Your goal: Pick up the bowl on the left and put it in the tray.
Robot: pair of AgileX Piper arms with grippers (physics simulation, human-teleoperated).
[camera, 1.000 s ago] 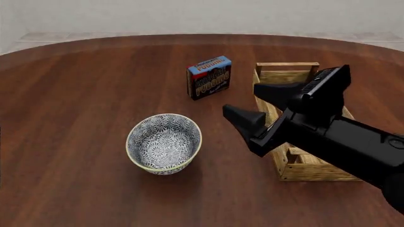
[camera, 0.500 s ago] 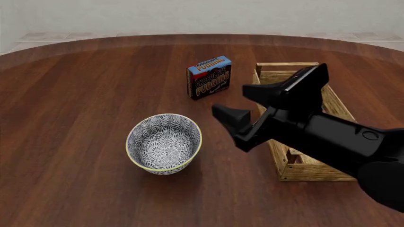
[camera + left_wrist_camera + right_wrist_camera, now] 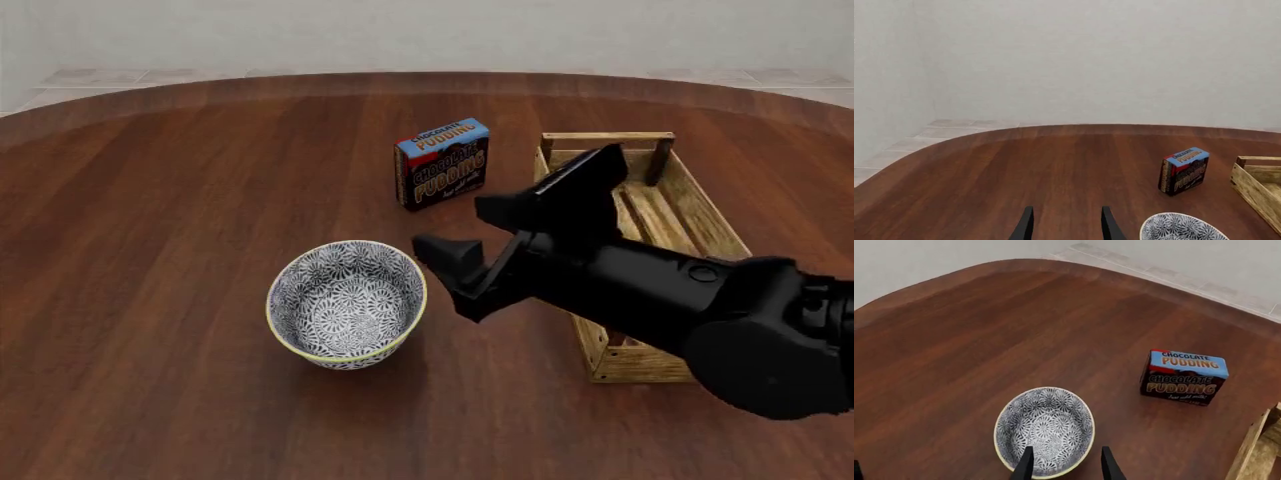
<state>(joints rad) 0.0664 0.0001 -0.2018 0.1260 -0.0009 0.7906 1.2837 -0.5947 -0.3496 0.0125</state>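
Observation:
The blue-and-white patterned bowl stands upright on the table, left of the wooden slat tray. My right gripper hangs open just right of the bowl's rim and above it, holding nothing. Its arm covers much of the tray's left side. Through the right wrist view the bowl lies just past the spread fingertips. My left gripper is open and empty over bare wood, with the bowl off to one side of it. The left arm does not appear in the front view.
A chocolate pudding box stands upright behind the bowl, close to the tray's far left corner. The round wooden table stretches wide to the left and front. A pale wall and floor lie beyond its far edge.
My right arm has swung left and slightly forward, from over the tray toward the bowl's right rim, fingers staying open. The bowl, tray and box have not moved.

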